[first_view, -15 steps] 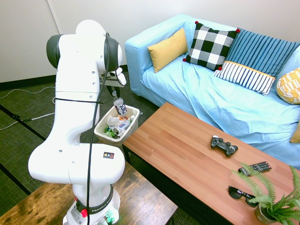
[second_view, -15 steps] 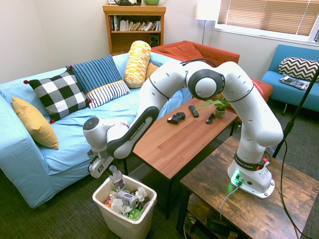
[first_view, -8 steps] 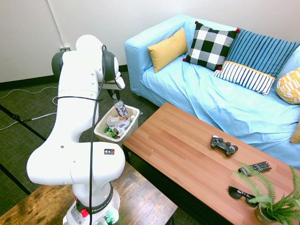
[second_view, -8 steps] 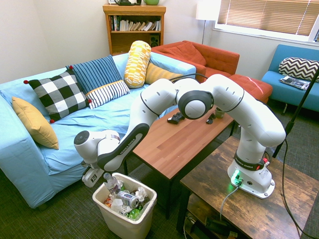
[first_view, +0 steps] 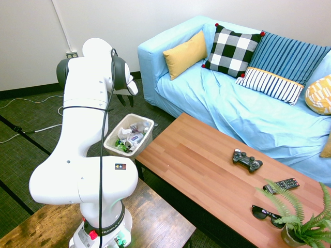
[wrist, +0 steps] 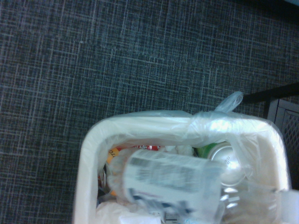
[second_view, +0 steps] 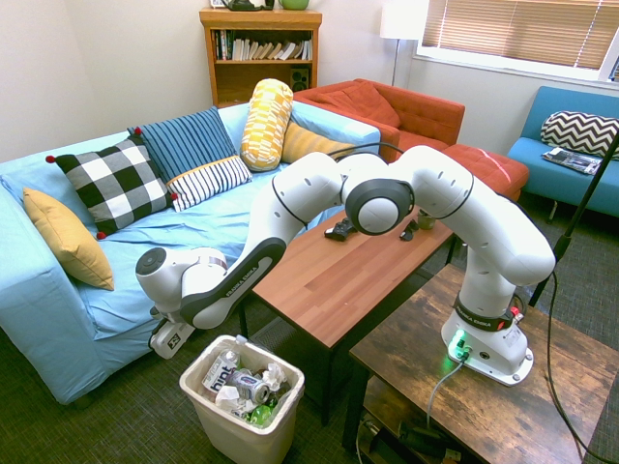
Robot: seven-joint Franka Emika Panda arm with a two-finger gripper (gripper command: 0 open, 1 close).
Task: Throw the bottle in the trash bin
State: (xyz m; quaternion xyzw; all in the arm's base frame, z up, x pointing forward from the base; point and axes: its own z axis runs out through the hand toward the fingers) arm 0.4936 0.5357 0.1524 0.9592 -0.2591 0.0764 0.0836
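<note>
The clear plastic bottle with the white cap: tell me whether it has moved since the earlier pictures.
Yes: down, from above the white plastic bin's rim to inside, where the bottle now lies.

As seen in the first exterior view, the coffee table [first_view: 191, 160] has the sofa [first_view: 227, 108] behind it and the trash bin [first_view: 116, 151] beyond its left end, the bottle [second_view: 221, 370] within the bin's mouth. Game controller [first_view: 247, 160], remote control [first_view: 282, 186], sunglasses [first_view: 268, 215] and potted fern [first_view: 297, 219] are on its right half.

wooden table [first_view: 207, 170], controller [first_view: 247, 160], remote [first_view: 282, 186], sunglasses [first_view: 268, 216], plant [first_view: 300, 222]
</note>
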